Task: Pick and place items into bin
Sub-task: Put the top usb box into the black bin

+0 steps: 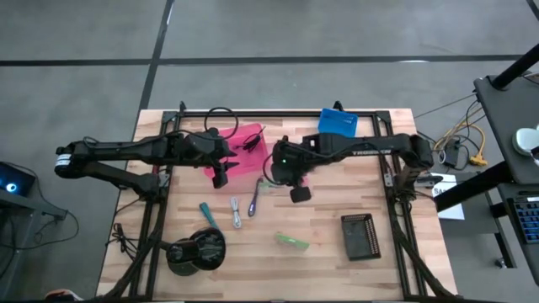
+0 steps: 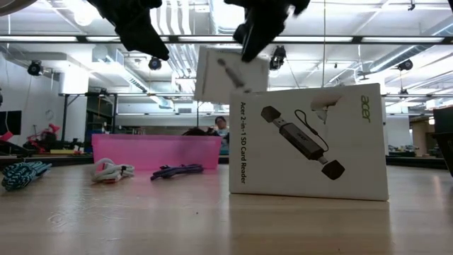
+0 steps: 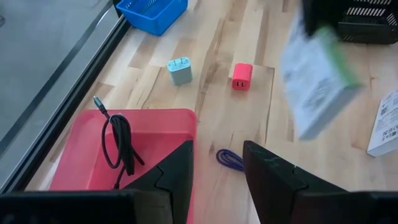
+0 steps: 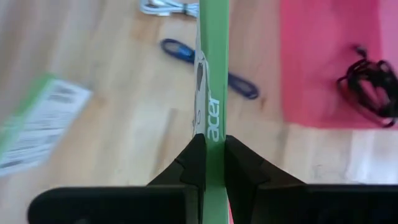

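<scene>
— One black cable (image 3: 119,147) lies in the pink bin (image 1: 242,150) — nothing else?
— Yes. The right hand (image 4: 210,163) pinches a green-edged box (image 4: 211,74) above the table (image 1: 328,252), near the bin. The left hand (image 3: 217,163) hangs unclenched over the bin's edge.

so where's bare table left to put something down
Free: the wood between the green packet and the black tray, and the strip between the pink bin and the blue basket. Crowded: around the cords and the black spool.
</scene>
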Motion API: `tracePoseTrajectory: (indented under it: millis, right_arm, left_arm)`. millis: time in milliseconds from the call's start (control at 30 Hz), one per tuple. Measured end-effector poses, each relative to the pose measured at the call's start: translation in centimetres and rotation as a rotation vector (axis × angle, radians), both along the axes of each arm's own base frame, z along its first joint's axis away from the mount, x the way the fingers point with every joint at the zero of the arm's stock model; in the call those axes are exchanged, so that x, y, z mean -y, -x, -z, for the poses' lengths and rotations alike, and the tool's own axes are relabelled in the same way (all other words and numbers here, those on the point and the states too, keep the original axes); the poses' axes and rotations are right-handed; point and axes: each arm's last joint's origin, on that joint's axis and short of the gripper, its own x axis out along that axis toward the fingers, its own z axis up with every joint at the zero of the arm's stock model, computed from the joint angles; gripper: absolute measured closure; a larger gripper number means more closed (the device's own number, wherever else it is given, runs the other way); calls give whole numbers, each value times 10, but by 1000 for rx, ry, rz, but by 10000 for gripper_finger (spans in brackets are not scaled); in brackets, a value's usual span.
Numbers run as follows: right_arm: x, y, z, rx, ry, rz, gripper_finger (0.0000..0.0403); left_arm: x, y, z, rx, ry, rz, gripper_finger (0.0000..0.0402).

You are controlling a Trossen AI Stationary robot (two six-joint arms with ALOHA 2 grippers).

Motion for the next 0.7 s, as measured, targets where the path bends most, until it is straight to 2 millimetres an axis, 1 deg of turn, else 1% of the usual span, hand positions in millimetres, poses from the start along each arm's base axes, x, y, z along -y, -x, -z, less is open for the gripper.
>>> tracePoseTrajectory:
  millis: [100,200,367,500,700]
  right_arm:
    - [-11,8,-13,-32,-37,46,374]
    - [-19,16,-21,-55,-77,115,374]
    - [-34,35,-35,-99,-175,303,374]
    - [-54,51,-41,-149,-195,394,374]
    - [-89,78,-54,-143,-185,506,374]
  left_arm:
    - [0,0,0,-1,-3,-5,278]
    - [0,0,0,-2,-4,-5,278]
    - [0,0,0,-2,-7,-8,278]
    - [0,0,0,-10,-32,7,278]
    - [0,0,0,-17,-54,24,278]
